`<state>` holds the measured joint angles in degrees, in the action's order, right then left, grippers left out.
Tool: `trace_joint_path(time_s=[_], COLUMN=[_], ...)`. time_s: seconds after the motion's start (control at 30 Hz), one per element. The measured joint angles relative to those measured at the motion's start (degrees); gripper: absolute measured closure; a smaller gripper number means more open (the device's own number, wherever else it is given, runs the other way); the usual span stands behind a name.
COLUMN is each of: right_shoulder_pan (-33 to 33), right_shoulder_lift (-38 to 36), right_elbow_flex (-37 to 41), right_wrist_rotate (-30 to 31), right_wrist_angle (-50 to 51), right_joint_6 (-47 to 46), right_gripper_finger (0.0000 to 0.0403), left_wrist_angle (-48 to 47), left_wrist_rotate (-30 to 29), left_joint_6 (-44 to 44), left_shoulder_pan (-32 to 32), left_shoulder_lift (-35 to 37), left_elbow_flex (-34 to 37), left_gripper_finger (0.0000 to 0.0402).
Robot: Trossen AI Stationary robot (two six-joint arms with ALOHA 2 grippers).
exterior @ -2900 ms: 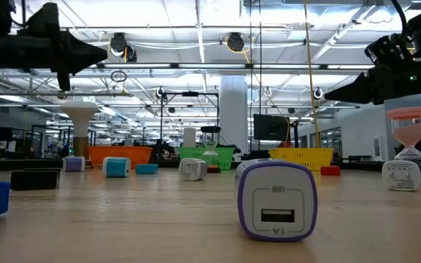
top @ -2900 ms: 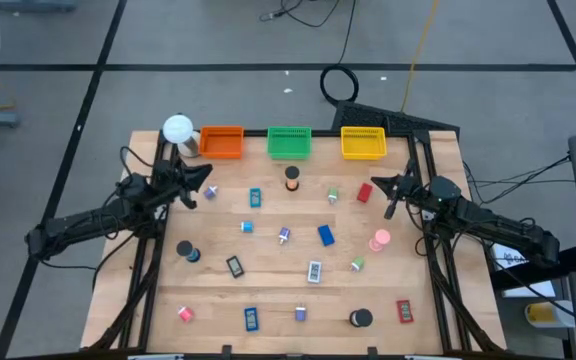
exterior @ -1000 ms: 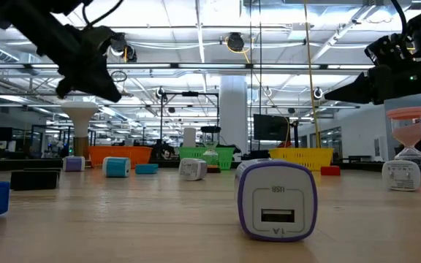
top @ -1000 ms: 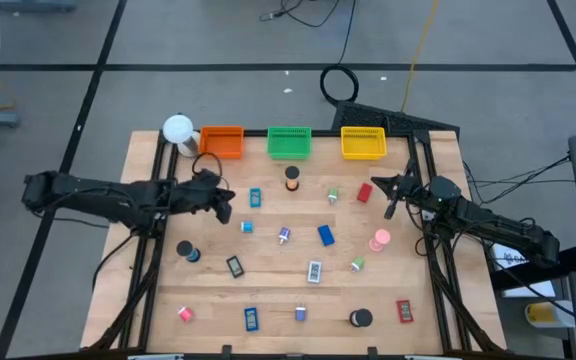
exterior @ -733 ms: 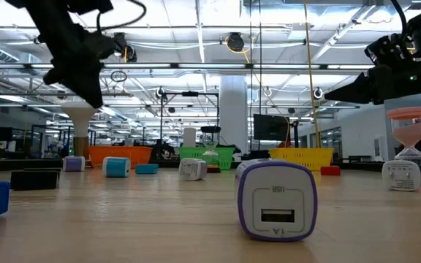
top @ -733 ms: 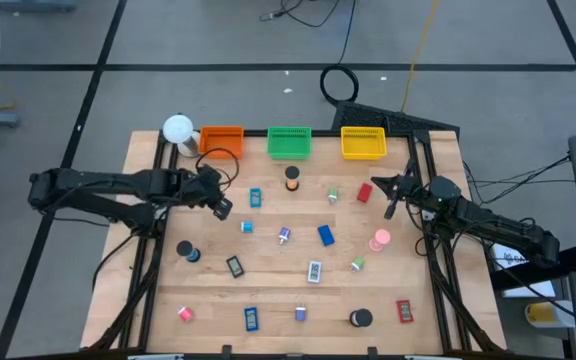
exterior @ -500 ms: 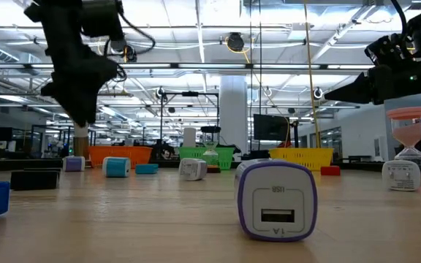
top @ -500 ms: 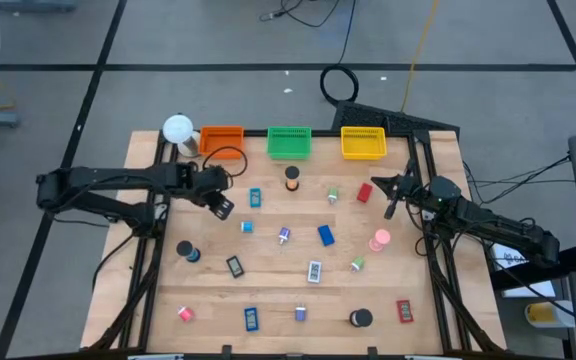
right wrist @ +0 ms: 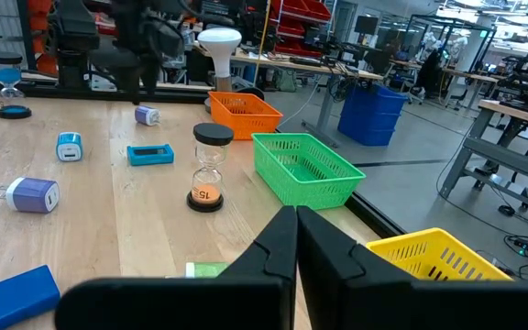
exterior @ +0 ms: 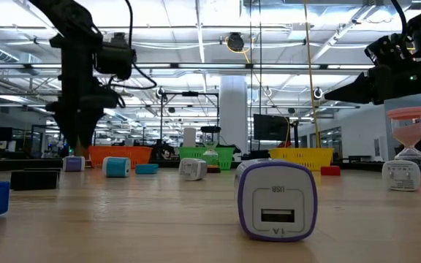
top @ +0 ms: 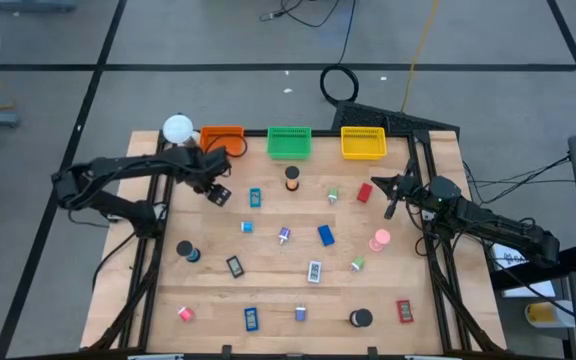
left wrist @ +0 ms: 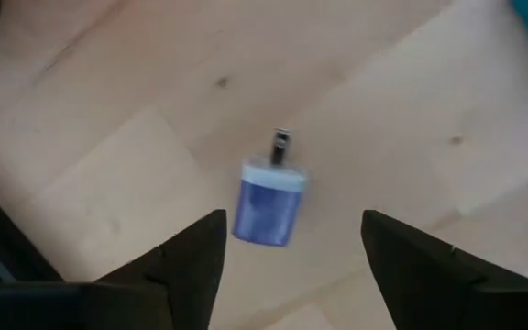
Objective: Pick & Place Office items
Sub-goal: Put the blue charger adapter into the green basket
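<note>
Hovering over the table's (top: 268, 300) far-left area, the left end effector (top: 216, 190) points down with its fingers (left wrist: 186, 261) spread apart and nothing between them. The small purple charger plug (left wrist: 269, 202) lies flat on the table directly below, centred in the gap between the two fingers but clear of both. The same item shows as a small purple piece (exterior: 73, 164) in the low view, in front of the orange tray (top: 222, 140).

The charger's long axis runs roughly along the gap between the fingers, not across it, and is slightly tilted. Its metal prong end points away from the wrist camera.

A straight descent appears sufficient for the fingers to bracket the charger's two long sides; little rotation should be needed.

The left arm is clearly nearer. The right end effector (top: 390, 205) waits at the table's right edge, fingers pressed together, empty.
</note>
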<state>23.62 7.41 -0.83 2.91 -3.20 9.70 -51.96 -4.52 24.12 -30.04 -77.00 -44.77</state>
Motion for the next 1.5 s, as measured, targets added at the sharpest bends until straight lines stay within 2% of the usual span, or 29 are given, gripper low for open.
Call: trace_joint_path(time_s=[0.3,0.6,0.7,0.87,1.1,1.2,1.27,1.4,1.5], right_shoulder_pan=[0.0,0.0,0.01,0.01,0.0,0.01,0.0,0.0,0.0], right_shoulder_lift=[0.0,-0.01,0.01,-0.01,0.0,0.0,-0.01,0.01,-0.01], right_elbow_flex=[-0.01,0.0,0.0,0.0,-0.01,-0.01,0.0,0.01,-0.01], right_wrist_rotate=[-0.01,-0.01,0.0,0.0,-0.01,-0.01,0.0,-0.01,-0.01], right_wrist_angle=[0.0,0.0,0.0,-0.01,0.0,0.0,0.0,0.0,0.0], right_joint_6=[0.01,0.01,0.0,-0.01,0.01,0.01,0.0,0.01,0.01], right_gripper_finger=[0.0403,0.0403,0.0403,0.0403,0.0403,0.0403,0.0403,0.0403,0.0403], left_wrist_angle=[2.38,3.38,3.41,3.45,5.06,11.06,18.76,42.43,63.45], left_wrist_rotate=[0.51,0.66,0.86,1.95,1.53,-0.5,-1.92,-0.05,-0.04], left_joint_6=[-3.57,-8.24,-9.03,-10.03,-9.74,-6.83,-5.72,-4.25,-4.15], left_shoulder_pan=[-4.22,-4.46,-4.46,-4.44,-4.44,-3.81,-2.95,-0.71,1.54], left_shoulder_lift=[-6.56,-10.09,-10.14,-10.05,-7.3,-2.68,0.83,5.03,4.91], left_elbow_flex=[0.02,0.07,0.07,0.2,0.83,0.97,2.58,11.71,20.46], left_gripper_finger=[0.0173,0.0178,0.02,0.0267,0.0271,0.0271,0.0271,0.0271,0.0271])
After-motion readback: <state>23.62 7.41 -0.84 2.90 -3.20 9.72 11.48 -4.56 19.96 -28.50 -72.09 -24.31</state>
